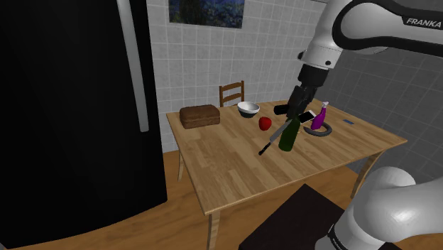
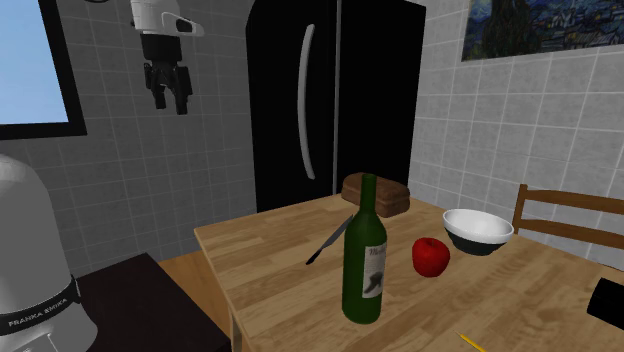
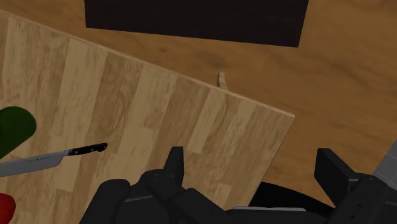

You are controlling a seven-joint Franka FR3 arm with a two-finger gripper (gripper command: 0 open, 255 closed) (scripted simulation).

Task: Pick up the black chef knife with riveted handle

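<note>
Gripper (image 3: 252, 159) well above, knife (image 3: 54, 158) off aside

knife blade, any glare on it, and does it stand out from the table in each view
Wrist view: the knife has a flat grey blade with no hot spot, crisp against the evenly lit table; second exterior view: a slim pale sliver beside the bottle, readable; shoulder view: thin and low in contrast, though the dark handle end stands out from the light wood.

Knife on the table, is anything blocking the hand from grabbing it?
Nothing visible lies between them: the open hand hangs above the table and the knife lies uncovered. The green bottle stands close beside it, though.
</note>
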